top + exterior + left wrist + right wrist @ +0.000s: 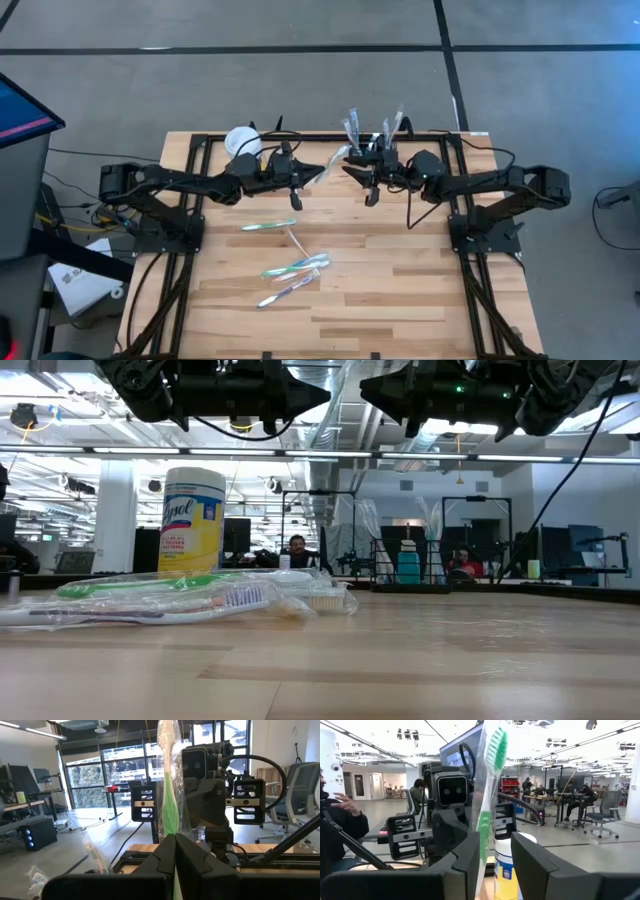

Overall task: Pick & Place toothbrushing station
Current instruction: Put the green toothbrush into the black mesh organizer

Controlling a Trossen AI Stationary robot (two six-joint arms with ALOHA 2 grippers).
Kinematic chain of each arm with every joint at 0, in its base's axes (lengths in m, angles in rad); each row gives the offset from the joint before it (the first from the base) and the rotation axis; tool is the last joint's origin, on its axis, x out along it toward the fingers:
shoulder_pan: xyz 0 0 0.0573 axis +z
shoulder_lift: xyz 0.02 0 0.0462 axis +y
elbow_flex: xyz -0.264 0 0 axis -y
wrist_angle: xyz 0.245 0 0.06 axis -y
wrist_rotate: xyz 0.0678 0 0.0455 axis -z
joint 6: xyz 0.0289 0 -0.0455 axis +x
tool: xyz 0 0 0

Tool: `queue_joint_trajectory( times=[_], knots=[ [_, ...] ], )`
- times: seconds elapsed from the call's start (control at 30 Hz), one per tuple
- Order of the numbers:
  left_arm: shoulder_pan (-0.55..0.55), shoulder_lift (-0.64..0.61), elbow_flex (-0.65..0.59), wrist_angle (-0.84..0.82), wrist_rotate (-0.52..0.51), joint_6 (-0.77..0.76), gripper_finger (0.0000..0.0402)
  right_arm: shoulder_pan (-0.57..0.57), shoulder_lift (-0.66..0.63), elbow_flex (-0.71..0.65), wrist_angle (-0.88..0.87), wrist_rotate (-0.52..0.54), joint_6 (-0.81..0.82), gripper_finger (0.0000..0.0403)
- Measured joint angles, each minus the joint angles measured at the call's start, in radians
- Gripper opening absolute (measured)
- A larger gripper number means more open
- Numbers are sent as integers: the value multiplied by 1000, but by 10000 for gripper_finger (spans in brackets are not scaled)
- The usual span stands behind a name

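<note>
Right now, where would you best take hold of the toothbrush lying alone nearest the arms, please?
Mid-handle, from straight above, jaws across its narrow width: the lone toothbrush lies flat on the table, apart from the other toothbrushes.

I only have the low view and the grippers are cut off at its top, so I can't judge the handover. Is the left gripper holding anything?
Observer: Yes. The left wrist view shows the left gripper shut on a wrapped green toothbrush.
Operator: And the right one?
Observer: The right gripper is open, with its fingers on either side of that same brush. I cannot tell whether they touch it.
Operator: Where over the table is this?
Observer: From above, the two grippers meet tip to tip over the table's far side. The white tub stands beside the left arm there.
</note>
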Motion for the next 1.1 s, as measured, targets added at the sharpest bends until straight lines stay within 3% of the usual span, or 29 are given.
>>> queue_joint_trajectory(
  times=[0.27, 0.5, 0.67, 0.8, 1.03, 1.1],
  knots=[
    [-1, 25, 2, 34, 3, 3, 0, 0, 0, 0, 0, 0, -7, 124],
    [-1, 135, 77, 42, 27, 3, 0, 0, 0, 0, -4, 3, -7, 163],
    [-1, 189, 121, 43, 47, 3, 0, 0, 0, -1, -11, 4, -7, 169],
    [-1, 196, 124, 43, 48, 3, 0, 0, 0, -1, -16, 5, 0, 140],
    [-1, 188, 124, 43, 48, 3, 0, -4, 0, -1, -16, 5, 0, 25],
    [-1, 188, 124, 43, 48, 3, 1, -7, 0, -1, -12, 5, 0, 17]
  ],
)
